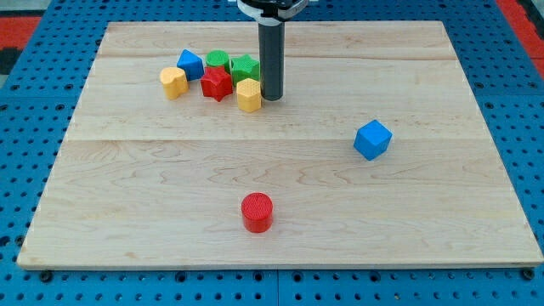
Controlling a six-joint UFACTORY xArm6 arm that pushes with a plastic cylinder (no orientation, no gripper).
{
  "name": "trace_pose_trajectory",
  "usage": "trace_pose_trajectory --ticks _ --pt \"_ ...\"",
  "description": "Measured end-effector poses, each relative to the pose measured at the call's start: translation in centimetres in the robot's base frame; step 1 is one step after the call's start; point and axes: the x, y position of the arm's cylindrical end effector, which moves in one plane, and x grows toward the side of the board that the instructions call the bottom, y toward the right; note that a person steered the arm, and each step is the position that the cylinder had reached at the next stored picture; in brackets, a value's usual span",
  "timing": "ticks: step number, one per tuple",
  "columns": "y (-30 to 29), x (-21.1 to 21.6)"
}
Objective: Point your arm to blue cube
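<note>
The blue cube (pixel 372 139) sits alone on the wooden board at the view's right of centre. My tip (pixel 271 96) stands at the view's upper middle, far to the left of the blue cube and a little above it. The tip is right beside a yellow block (pixel 249 96), at its right side, and just below right of a green block (pixel 245 68).
A cluster lies left of the tip: a red star-like block (pixel 217 83), a green cylinder (pixel 218 60), a blue triangular block (pixel 189 64) and a second yellow block (pixel 173 82). A red cylinder (pixel 257 212) stands near the view's bottom centre. The board (pixel 127 212) lies on a blue pegboard.
</note>
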Motion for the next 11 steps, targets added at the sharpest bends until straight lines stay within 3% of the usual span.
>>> trace_pose_trajectory --ticks 3,4,6,8,11 --pt "-1.6 0.0" --pt "2.1 2.7" --pt "22.9 1.7" --pt "22.8 6.9" --pt "15.5 10.7"
